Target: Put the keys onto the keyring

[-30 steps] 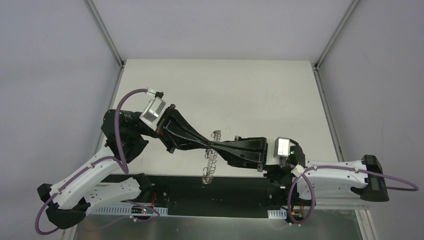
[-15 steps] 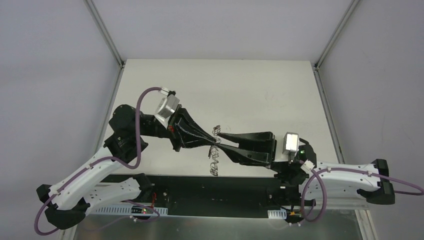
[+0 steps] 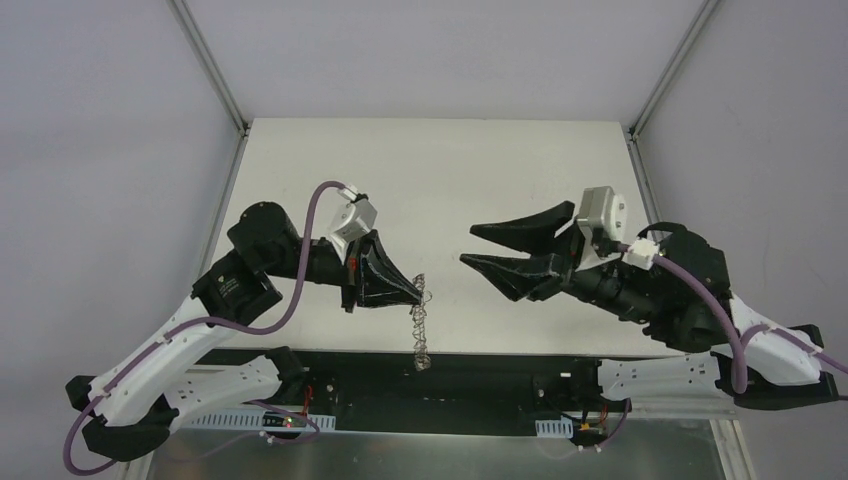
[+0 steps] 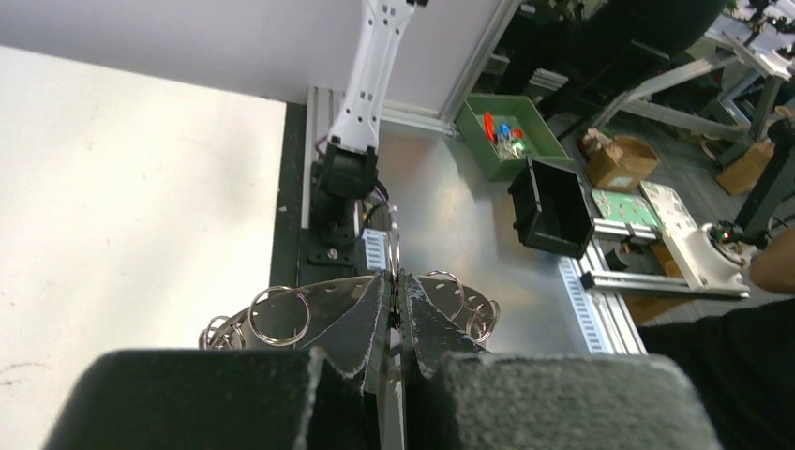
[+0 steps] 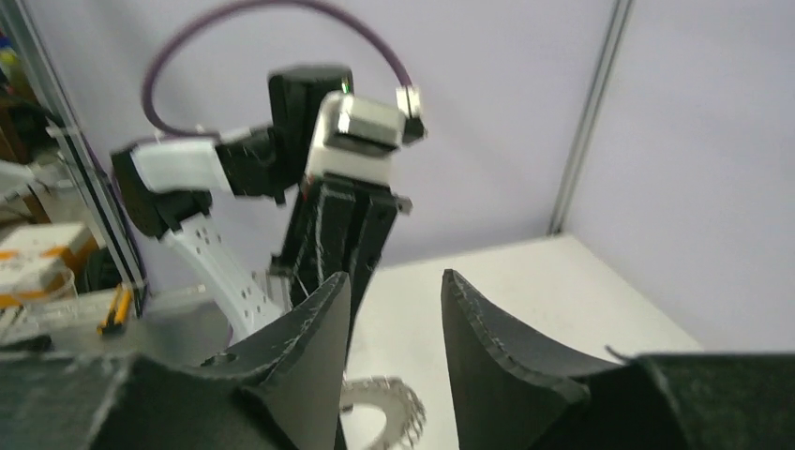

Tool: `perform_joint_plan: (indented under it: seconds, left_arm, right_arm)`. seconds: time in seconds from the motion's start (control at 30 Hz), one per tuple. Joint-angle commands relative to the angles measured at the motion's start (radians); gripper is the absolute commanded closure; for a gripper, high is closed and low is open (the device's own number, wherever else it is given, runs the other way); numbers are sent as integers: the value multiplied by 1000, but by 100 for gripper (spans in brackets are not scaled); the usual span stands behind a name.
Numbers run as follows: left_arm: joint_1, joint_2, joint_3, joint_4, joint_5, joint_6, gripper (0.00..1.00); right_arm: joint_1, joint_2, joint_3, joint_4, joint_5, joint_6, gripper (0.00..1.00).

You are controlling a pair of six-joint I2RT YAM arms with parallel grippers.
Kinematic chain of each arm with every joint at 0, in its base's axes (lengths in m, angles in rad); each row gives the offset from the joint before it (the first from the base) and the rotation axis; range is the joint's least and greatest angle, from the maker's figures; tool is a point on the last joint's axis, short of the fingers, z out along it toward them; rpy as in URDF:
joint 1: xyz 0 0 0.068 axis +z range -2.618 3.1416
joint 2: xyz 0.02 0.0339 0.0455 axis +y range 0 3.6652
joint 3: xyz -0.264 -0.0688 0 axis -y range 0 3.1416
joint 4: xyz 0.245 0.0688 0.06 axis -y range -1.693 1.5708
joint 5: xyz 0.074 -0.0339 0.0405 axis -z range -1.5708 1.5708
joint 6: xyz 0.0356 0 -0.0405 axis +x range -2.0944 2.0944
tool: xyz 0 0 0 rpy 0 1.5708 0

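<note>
My left gripper is shut on the keyring, a silvery band fringed with wire loops that reaches in a stiff curve from its fingertips toward the table's near edge. In the left wrist view the left gripper pinches the band edge-on, and the keyring curves away on both sides. My right gripper stands open to the right of the ring, apart from it, with nothing between its fingers. Past the open right gripper, the right wrist view shows part of the keyring below. The keys are not visible in any view.
The white table ends in a black strip along its near edge, where the arm bases stand. Off the table, the left wrist view shows a green bin and a black bin.
The right gripper has opened, let go of the keyring and drawn back up and to the right. The left gripper has shifted slightly, and the ring now is held by it alone.
</note>
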Motion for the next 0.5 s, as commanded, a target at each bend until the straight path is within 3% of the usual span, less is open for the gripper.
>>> perform_joint_plan:
  seconds: [0.0, 0.23, 0.47]
  left_arm:
    - [-7, 28, 63, -123, 65, 66, 100]
    - [-7, 94, 96, -255, 129, 100, 100]
    - [-7, 144, 112, -330, 178, 126, 100]
  right_arm:
    - [3, 87, 130, -494, 79, 39, 56]
    - [-6, 150, 202, -729, -26, 33, 55]
    - [-94, 202, 212, -764, -265, 66, 57]
